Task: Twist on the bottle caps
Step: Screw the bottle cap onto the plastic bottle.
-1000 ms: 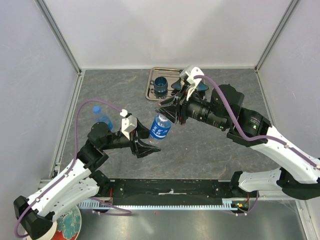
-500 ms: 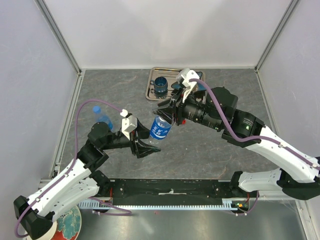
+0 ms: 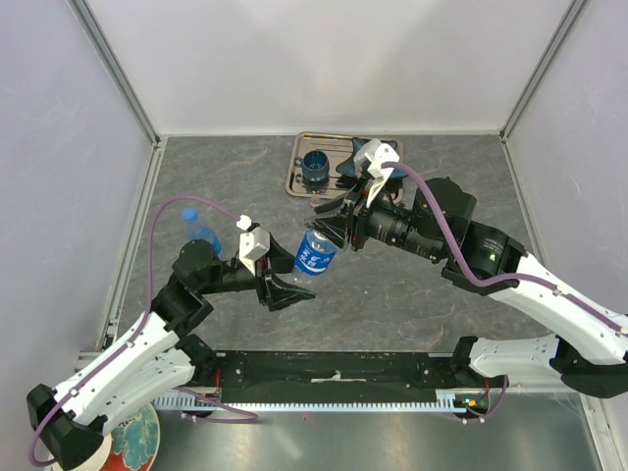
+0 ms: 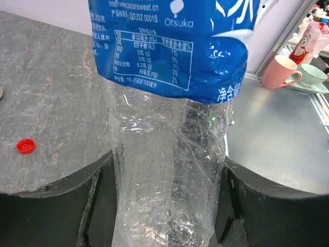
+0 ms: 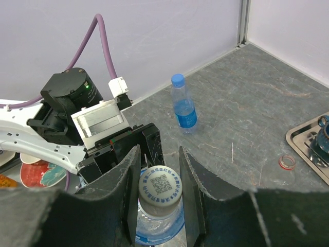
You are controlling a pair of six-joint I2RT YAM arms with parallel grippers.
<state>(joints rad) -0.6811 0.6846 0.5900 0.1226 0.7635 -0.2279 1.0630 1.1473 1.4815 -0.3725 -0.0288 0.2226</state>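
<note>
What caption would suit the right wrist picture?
Right pincer grips the white cap atop a bottle held by the left pincer.

Your left arm (image 3: 128, 365), right arm (image 3: 574, 312): white shells on lower links, black joints, looping purple cable (image 3: 167, 208) — white camera block (image 3: 252, 242) at wrist. Black, broad curved fingers (image 5: 126, 180) on left end effector (image 3: 294, 287), right end effector (image 3: 329, 231).

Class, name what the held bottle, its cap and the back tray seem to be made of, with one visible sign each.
The bottle: thin clear plastic, glossy; see-through, crinkled wall.
The cap: white plastic, probably matte; opaque, with a code printed on top.
The tray: probably metal; silvery, shiny rim.
</note>
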